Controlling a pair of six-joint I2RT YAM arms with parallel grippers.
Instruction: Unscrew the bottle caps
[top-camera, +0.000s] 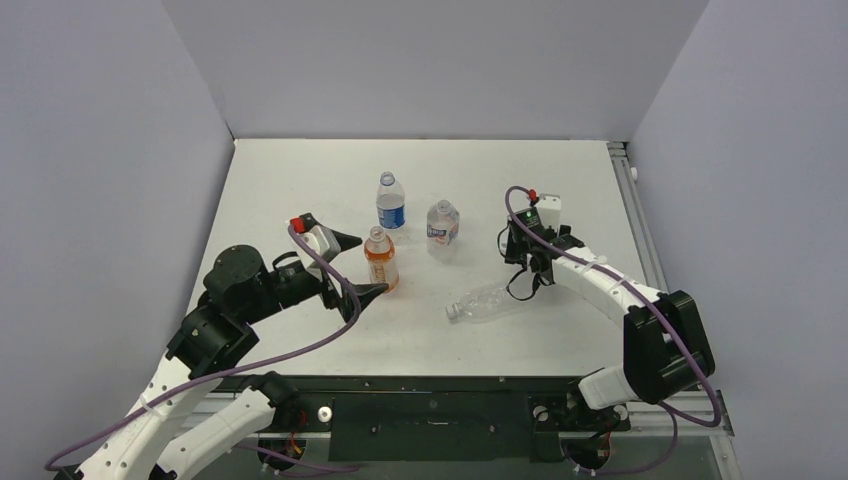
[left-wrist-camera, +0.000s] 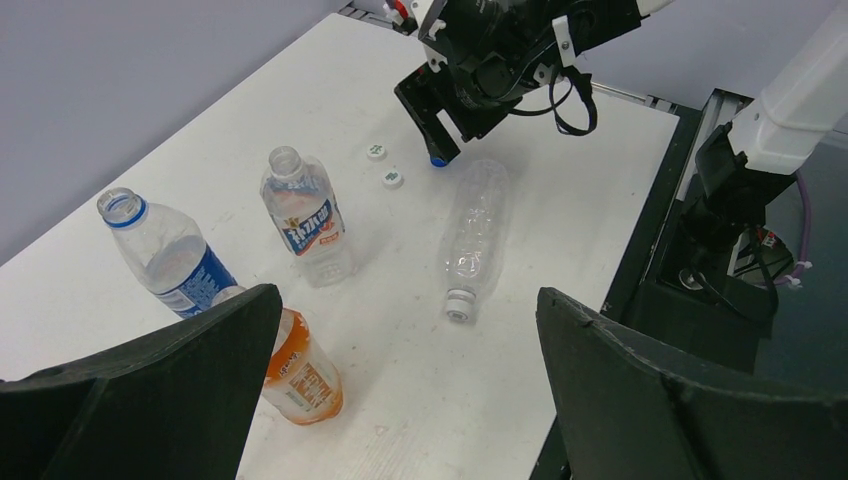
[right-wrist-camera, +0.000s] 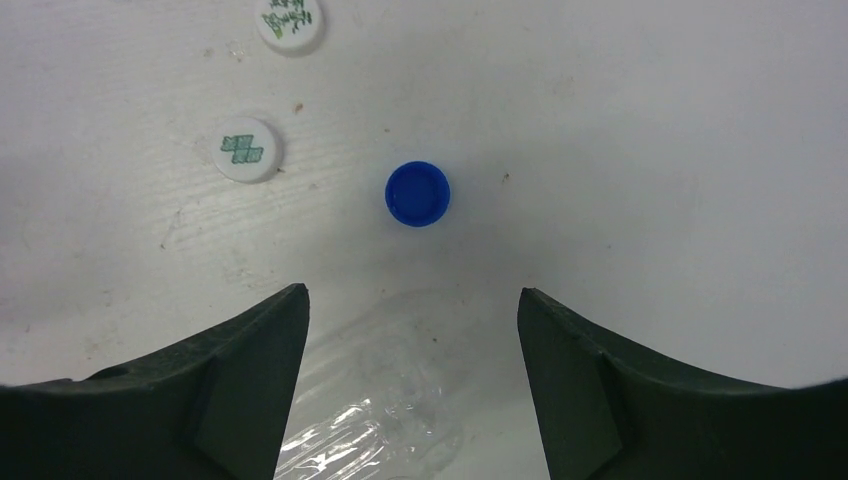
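Three bottles stand mid-table: a blue-labelled one (top-camera: 391, 205) with an open neck (left-wrist-camera: 122, 205), a short one with a blue-white label (top-camera: 442, 224) (left-wrist-camera: 305, 215), also uncapped, and an orange one (top-camera: 381, 260) (left-wrist-camera: 300, 375). A plain bottle (top-camera: 485, 302) (left-wrist-camera: 475, 230) lies on its side with a white cap (left-wrist-camera: 459, 303) on its neck. A blue cap (right-wrist-camera: 418, 194) (left-wrist-camera: 438, 160) and two white caps (right-wrist-camera: 249, 150) (right-wrist-camera: 290, 20) lie loose on the table. My right gripper (right-wrist-camera: 412, 292) (top-camera: 524, 268) hangs open just above the blue cap, holding nothing. My left gripper (top-camera: 357, 266) (left-wrist-camera: 408, 295) stands wide open beside the orange bottle.
The white table (top-camera: 560, 180) is walled in grey on three sides, with a metal rail (top-camera: 630, 190) along its right edge. The plain bottle's base (right-wrist-camera: 370, 430) lies just under my right gripper. The black frame edge (left-wrist-camera: 650, 210) runs along the near side.
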